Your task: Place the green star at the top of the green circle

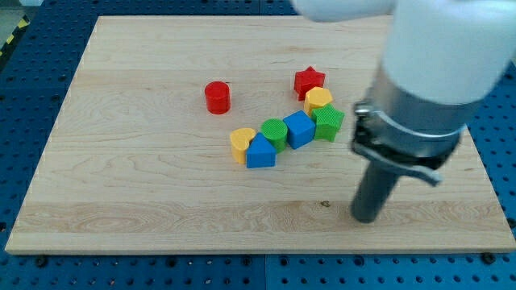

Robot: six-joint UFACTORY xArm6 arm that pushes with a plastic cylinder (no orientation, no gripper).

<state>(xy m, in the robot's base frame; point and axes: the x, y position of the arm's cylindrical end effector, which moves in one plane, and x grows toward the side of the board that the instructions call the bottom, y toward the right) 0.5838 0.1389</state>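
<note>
The green star (328,122) lies right of centre on the wooden board, touching a blue cube (299,129) on its left and a yellow block (318,100) above it. The green circle (275,132) sits left of the blue cube, touching it. My tip (367,216) rests on the board below and to the right of the green star, well apart from every block.
A red star (309,80) lies above the yellow block. A blue block with a peaked top (260,151) and a yellow heart (240,143) sit at the row's left end. A red cylinder (217,97) stands alone further left. The board's right edge (484,173) is close to my arm.
</note>
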